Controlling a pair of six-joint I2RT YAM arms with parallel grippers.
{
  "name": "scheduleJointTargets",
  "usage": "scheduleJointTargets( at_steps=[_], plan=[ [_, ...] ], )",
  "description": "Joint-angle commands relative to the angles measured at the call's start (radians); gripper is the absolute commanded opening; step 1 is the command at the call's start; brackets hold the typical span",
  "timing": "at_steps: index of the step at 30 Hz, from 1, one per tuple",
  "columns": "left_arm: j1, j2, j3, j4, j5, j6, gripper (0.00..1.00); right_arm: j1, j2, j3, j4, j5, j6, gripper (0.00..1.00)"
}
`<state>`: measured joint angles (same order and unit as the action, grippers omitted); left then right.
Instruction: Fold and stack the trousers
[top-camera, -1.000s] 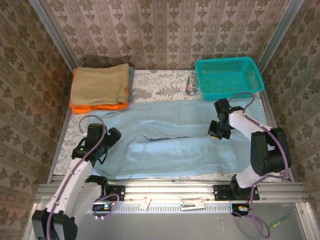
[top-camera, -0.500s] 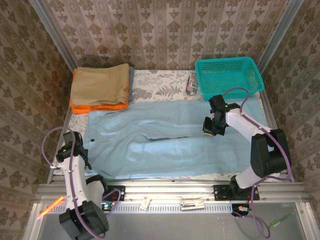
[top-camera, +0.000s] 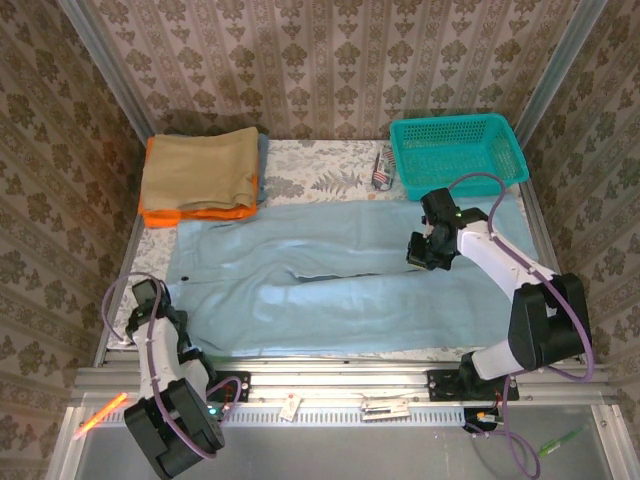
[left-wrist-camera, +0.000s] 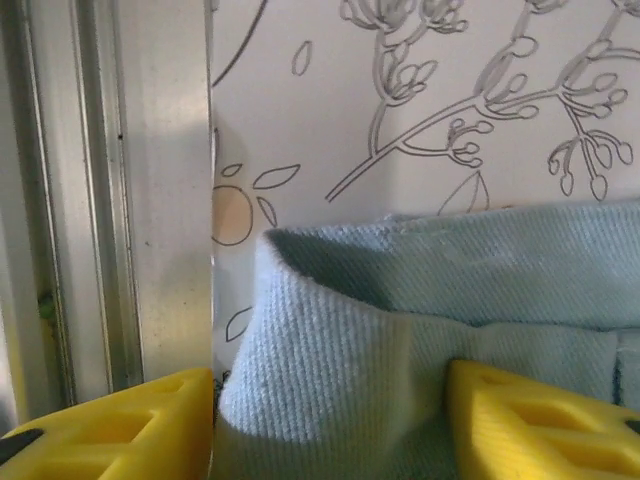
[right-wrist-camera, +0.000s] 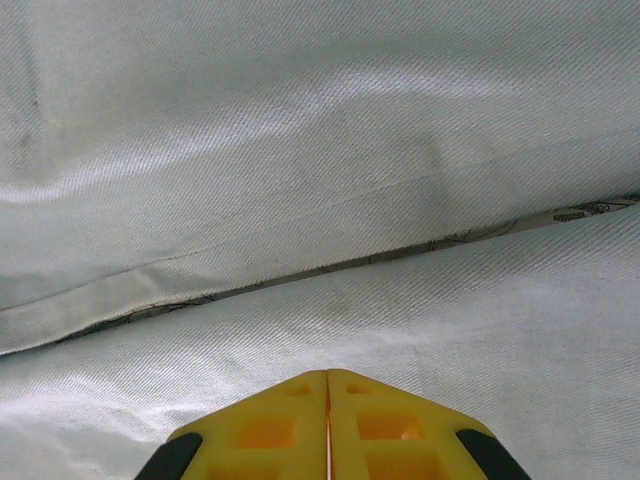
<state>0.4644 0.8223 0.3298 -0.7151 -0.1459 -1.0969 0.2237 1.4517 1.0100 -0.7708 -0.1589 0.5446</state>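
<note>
At the near-left corner of the table (top-camera: 320, 170), the left gripper (left-wrist-camera: 330, 395) is straddling a raised corner of the trousers (top-camera: 330, 290) at their waistband end. Its yellow fingers (left-wrist-camera: 110, 425) are standing apart with a hump of pale-blue cloth filling the gap. Whether they are biting on that cloth cannot be determined. The front rail (left-wrist-camera: 160, 200) is running just beside the left finger.

The trousers are lying flat across the middle of the table. Their long axis is running from left edge to right edge, waistband to the left, both legs pointing right. The right gripper (right-wrist-camera: 328, 378) is hanging close over the cloth at the slit between the two legs, right of centre, fingers pressed together and pinching nothing.

Judgement: the fold is not yet begun. The left arm is nearer the waistband and the right arm nearer the legs, so each is placed for its own end. A tan folded garment (top-camera: 200, 165) on an orange folded garment (top-camera: 160, 215) is sitting at the far-left corner, well apart from both grippers.
</note>
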Motion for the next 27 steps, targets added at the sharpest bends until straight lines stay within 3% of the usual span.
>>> scheduleJointTargets(
  at_steps=[1,4,10,12,16,20,23,27],
  plan=[
    [0.004,0.004,-0.041,0.129,0.095,0.036,0.43,0.005,-0.046,-0.011,-0.055,0.002,-0.021,0.09],
    [0.004,-0.033,-0.036,0.112,0.116,0.040,0.33,0.006,-0.053,-0.014,-0.062,0.003,-0.018,0.09],
    [0.005,-0.114,-0.009,0.089,0.149,0.083,0.30,0.004,-0.107,-0.018,-0.110,0.017,0.016,0.10],
    [0.002,-0.125,-0.004,0.096,0.179,0.086,0.27,-0.003,-0.131,-0.023,-0.149,0.026,0.040,0.17],
    [0.002,-0.136,0.003,0.118,0.231,0.091,0.17,-0.068,-0.224,-0.082,-0.208,0.021,0.072,0.30],
    [0.002,-0.148,-0.018,0.219,0.314,0.105,0.04,-0.214,-0.289,-0.108,-0.292,0.064,0.018,0.30],
    [0.000,-0.120,-0.004,0.245,0.350,0.111,0.02,-0.288,-0.323,-0.145,-0.297,0.019,0.054,0.31],
    [-0.003,-0.094,-0.007,0.286,0.391,0.103,0.01,-0.286,-0.404,-0.268,-0.294,0.023,0.213,0.33]
  ],
)
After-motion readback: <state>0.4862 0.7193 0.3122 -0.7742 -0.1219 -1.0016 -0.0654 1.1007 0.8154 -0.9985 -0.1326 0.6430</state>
